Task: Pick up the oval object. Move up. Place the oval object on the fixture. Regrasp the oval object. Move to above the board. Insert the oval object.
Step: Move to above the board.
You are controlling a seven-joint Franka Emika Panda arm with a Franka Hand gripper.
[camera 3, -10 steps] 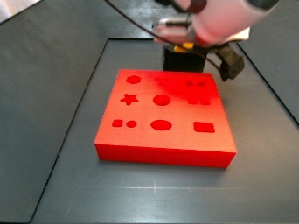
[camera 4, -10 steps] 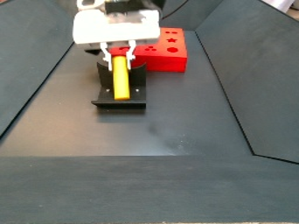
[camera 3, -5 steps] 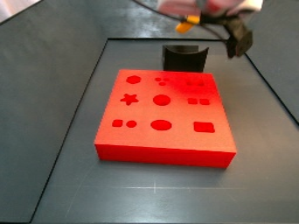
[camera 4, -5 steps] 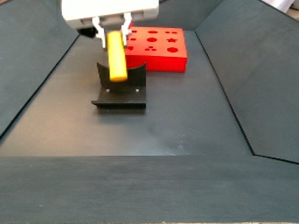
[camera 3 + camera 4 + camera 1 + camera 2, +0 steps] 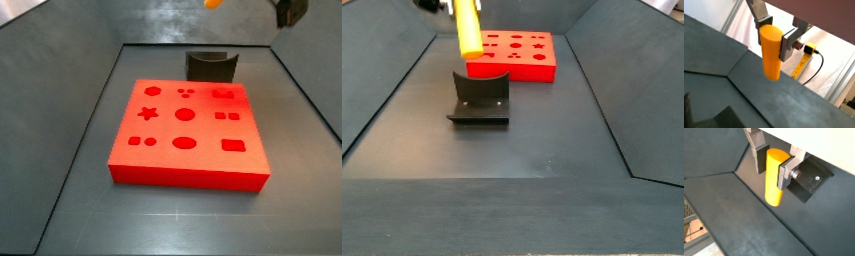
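The oval object (image 5: 771, 55) is a smooth orange-yellow peg, held upright by its upper end between the fingers of my gripper (image 5: 776, 31). It shows the same way in a wrist view (image 5: 774, 183), with the gripper (image 5: 774, 159) shut on it. In a side view the peg (image 5: 468, 28) hangs in the air well above the dark notched fixture (image 5: 481, 95), clear of it. The red board (image 5: 519, 55) lies just behind the fixture. In a side view only the peg's tip (image 5: 213, 3) shows at the top edge, above the fixture (image 5: 211, 67) and the board (image 5: 187, 130).
The board and fixture stand on a dark floor with sloped dark walls (image 5: 382, 90) on both sides. A black cable (image 5: 803, 62) hangs beyond the far wall. A dark part of the arm (image 5: 287, 12) shows at the upper right.
The gripper has risen straight up with the peg, lifting it out of the fixture's notch. The gripper body has almost left both side views at the top.
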